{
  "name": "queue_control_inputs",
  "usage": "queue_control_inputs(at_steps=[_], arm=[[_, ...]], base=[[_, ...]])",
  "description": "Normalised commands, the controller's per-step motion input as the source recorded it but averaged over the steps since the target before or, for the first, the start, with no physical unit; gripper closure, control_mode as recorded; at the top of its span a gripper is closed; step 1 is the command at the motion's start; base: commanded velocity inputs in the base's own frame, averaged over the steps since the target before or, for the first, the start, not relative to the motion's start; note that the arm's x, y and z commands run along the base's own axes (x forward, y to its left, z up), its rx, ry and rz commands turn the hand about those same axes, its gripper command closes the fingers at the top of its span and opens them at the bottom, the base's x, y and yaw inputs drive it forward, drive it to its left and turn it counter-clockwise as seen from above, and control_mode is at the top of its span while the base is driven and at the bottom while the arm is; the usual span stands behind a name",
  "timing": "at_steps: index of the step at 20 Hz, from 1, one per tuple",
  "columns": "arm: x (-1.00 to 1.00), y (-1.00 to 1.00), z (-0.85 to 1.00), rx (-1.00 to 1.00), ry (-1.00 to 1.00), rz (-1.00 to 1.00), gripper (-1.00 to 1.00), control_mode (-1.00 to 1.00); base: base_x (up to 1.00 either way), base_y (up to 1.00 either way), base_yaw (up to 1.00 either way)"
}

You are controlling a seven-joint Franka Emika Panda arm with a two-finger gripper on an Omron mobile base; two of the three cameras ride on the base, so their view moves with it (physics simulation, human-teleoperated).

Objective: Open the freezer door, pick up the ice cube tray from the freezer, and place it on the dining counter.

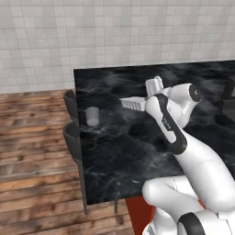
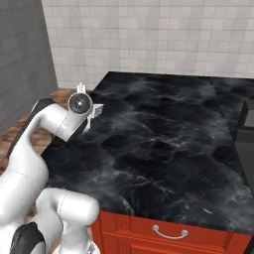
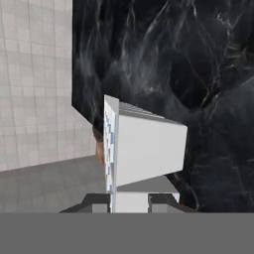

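Black marble dining counter [image 1: 119,170] lay beneath arm. Gripper [image 1: 148,103] jaws pinched ice cube tray [image 1: 133,103] by one end, tray on edge, held above counter toward far left corner, likely for set-down. Grey cup [image 1: 92,116] stood near left edge, apart from tray; dark stools [image 1: 73,133] beside that edge.

A glossy white arm [image 1: 202,160] of thick rounded segments, with black bands at the joints, a dark round cap at the wrist, and faint lettering on one link.
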Motion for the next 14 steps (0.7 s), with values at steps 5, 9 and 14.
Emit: queue_control_inputs(at_steps=[5,9,14], arm=[[0.69,0.18,-0.56,0.0,0.0,0.03,1.0,-1.0],[0.6,0.05,-0.48,0.0,-0.04,0.02,1.0,-1.0],[0.55,0.0,-0.39,0.0,-0.02,0.0,1.0,-1.0]], base=[[0.0,0.0,0.0],[0.0,0.0,0.0],[0.0,0.0,0.0]])
